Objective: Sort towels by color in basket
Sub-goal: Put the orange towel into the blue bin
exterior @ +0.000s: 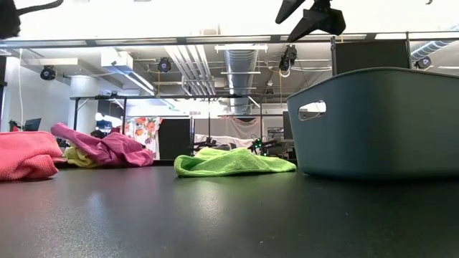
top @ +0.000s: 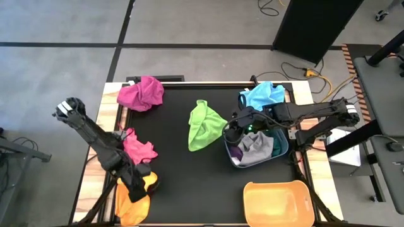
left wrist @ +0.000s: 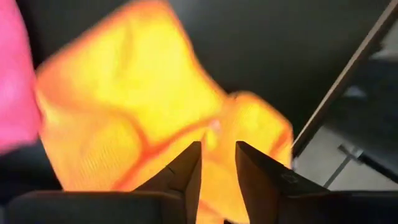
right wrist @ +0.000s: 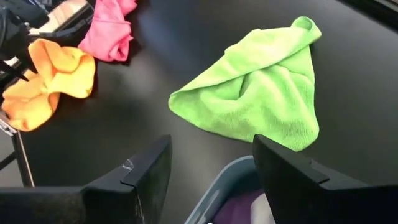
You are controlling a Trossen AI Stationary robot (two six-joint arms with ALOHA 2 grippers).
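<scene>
My left gripper [top: 142, 183] [left wrist: 219, 155] is low over the orange-yellow towel [top: 131, 198] [left wrist: 137, 106] at the table's near left corner, fingers partly open with nothing between them. The pink towel [top: 136, 148] lies just beyond it. My right gripper [top: 233, 129] [right wrist: 211, 168] is open and hovers above the left rim of the blue-grey basket [top: 285, 148] [exterior: 387, 122], touching nothing. A grey towel [top: 255, 148] and a purple towel [top: 236, 153] lie inside that basket. The lime towel [top: 205, 126] [right wrist: 255, 93] is spread on the table left of the basket. My left gripper has not yet pinched the orange-yellow towel between its two fingers, coming from above at a slant. The towel lies bunched on the table below the fingers.
A magenta towel [top: 142, 93] is at the far left and a light blue towel [top: 262, 96] sits beyond the basket. An orange basket [top: 278, 202] stands at the near right. Bare black table stretches between the pink and lime towels.
</scene>
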